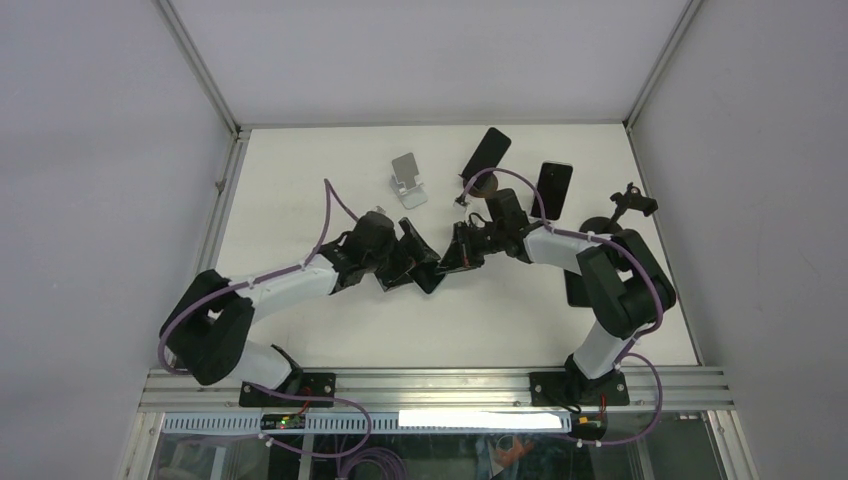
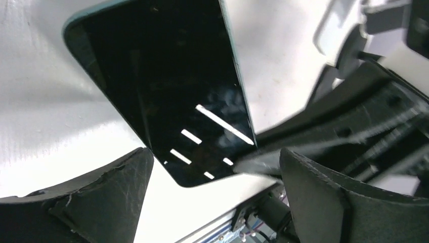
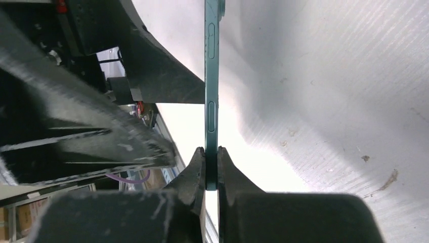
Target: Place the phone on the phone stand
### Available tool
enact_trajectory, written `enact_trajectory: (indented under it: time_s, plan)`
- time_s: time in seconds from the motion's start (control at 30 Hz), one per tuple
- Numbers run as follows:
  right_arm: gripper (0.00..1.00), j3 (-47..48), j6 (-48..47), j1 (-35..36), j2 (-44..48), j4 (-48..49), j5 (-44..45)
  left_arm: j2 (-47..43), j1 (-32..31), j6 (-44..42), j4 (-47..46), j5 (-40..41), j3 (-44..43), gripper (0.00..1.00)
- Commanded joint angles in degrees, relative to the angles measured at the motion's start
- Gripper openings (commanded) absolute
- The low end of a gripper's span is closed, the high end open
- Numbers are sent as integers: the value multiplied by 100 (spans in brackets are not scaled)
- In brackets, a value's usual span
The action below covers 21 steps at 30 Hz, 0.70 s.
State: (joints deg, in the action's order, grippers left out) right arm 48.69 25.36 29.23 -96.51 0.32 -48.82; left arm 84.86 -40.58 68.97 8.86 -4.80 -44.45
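Facing each other mid-frame in the top view, left gripper (image 1: 422, 268) and right gripper (image 1: 458, 255) are sitting below the phone stand (image 1: 407, 180); from the left wrist, its jaws are gaping wide, gripping nothing, beneath the phone (image 2: 167, 91) at upper centre; from the right wrist, fingers (image 3: 195, 172) are pinching its edge, bottom centre.

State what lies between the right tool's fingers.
The phone, edge-on, clamped by the fingers of the right tool; the right wrist view shows it.

Teal phone (image 3: 211, 101) edge-on, pinched in right gripper (image 3: 211, 154) – white table (image 3: 329, 101) behind
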Motion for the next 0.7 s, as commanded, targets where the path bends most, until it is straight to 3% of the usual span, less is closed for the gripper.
enact_trajectory:
  time_s: [0.0,0.23,0.5,0.67]
  plan:
    - [0,312,-179,-68,207,168,-603,-1011,-73,-762,-865,-67,287,99]
    - [0,374,-340,-218,508,144,-982,-2465,-39,-2149,-837,-9,722,99]
    - [0,414,-565,-572,867,191,-1796,-4403,-29,-2803,-1222,387,1590,94]
    - [0,358,-787,-734,1187,263,-2384,-4982,-14,-2895,-1640,262,1987,96]
